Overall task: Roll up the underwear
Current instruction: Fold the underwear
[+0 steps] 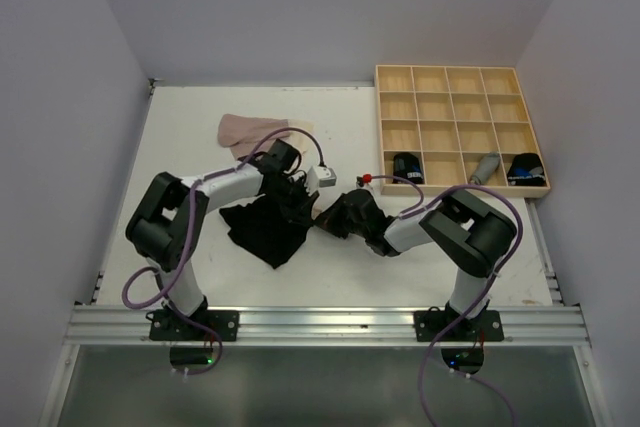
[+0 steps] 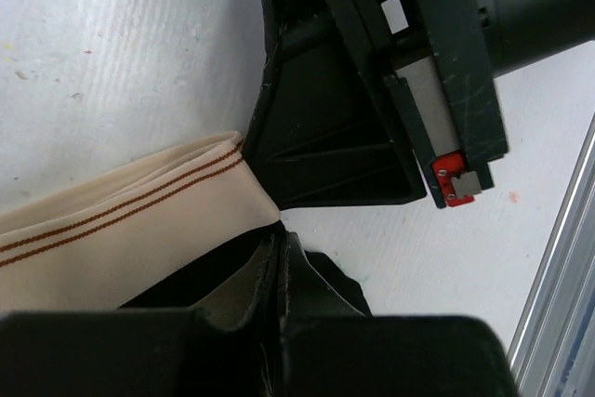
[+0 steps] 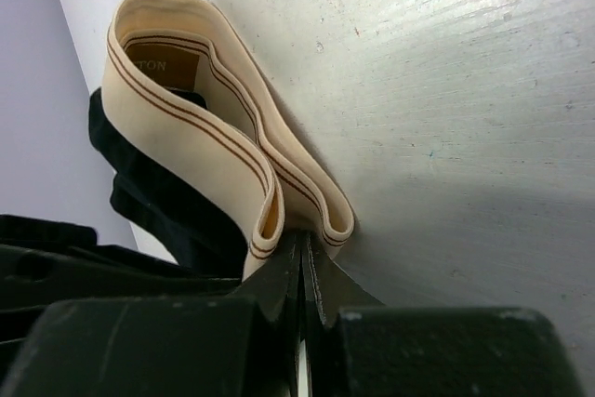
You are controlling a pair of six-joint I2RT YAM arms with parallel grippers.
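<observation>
The black underwear [image 1: 262, 232] with a beige striped waistband [image 3: 186, 127] lies crumpled on the table between my arms. My left gripper [image 1: 303, 195] is shut on its black cloth; in the left wrist view the closed tips [image 2: 277, 253] sit at the waistband's edge [image 2: 121, 230]. My right gripper [image 1: 328, 219] is shut at the folded waistband, whose loops bulge either side of the tips [image 3: 302, 246]. The two grippers are almost touching: the right gripper's fingers [image 2: 325, 137] fill the top of the left wrist view. A pale beige-pink garment [image 1: 255, 130] lies flat behind the left arm.
A light wooden tray [image 1: 462, 77] of square compartments stands at the back right. Its front row holds a black roll [image 1: 407, 167], a grey roll [image 1: 485, 168] and a dark roll with blue [image 1: 525, 168]. A metal rail [image 1: 330, 322] runs along the near edge.
</observation>
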